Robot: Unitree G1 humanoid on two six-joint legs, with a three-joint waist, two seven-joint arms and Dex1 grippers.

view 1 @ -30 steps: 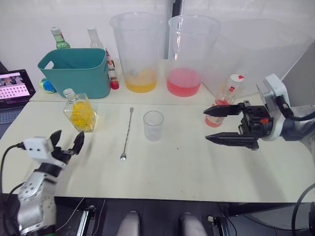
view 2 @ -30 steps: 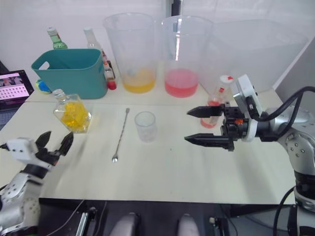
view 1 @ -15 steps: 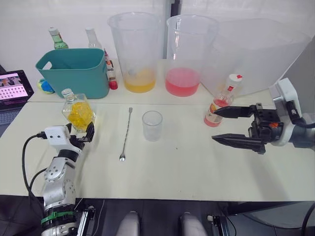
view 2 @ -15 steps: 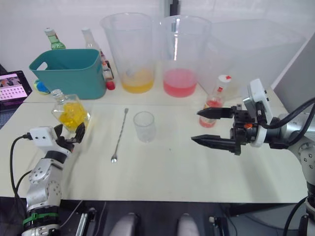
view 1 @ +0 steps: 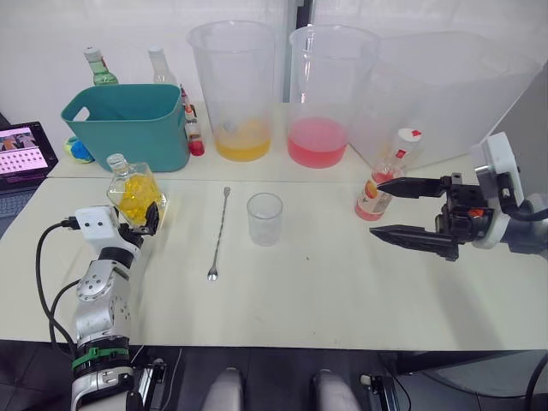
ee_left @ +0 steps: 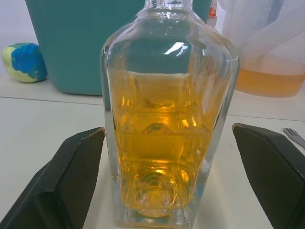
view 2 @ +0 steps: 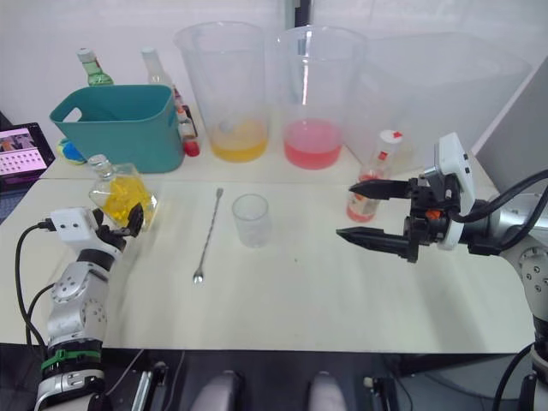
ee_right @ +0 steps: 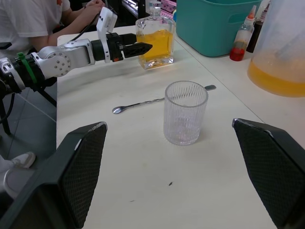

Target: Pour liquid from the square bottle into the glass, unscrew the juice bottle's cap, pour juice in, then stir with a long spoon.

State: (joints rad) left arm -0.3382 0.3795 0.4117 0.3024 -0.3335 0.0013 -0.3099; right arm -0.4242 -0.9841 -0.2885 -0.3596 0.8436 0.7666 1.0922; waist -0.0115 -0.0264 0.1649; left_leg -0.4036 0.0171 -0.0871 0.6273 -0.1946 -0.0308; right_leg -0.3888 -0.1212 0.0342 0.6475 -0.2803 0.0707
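Observation:
The square bottle (view 1: 135, 193) with yellow liquid (ee_left: 162, 143) stands at the table's left. My left gripper (view 1: 141, 221) is open at its base, and in the left wrist view a finger (ee_left: 71, 171) stands on each side of the bottle, apart from the glass. The empty glass (view 1: 265, 218) sits mid-table, with the long spoon (view 1: 219, 235) lying just to its left. The juice bottle (view 1: 399, 154) with its white cap (view 1: 412, 134) stands at the right. My right gripper (view 1: 378, 206) is open in front of it, its upper finger crossing the bottle's lower part.
A teal bin (view 1: 128, 120) stands behind the square bottle. Two huge beakers, one with yellow liquid (view 1: 235, 86) and one with pink liquid (view 1: 330, 86), and a big clear tub (view 1: 445, 86) line the back. A laptop (view 1: 26, 150) lies far left. A person (ee_right: 28, 19) sits off the table's left side.
My left gripper has moved forward from just in front of the square bottle up to it, with a finger on each side. The right gripper has drawn back slightly to the right, still open.

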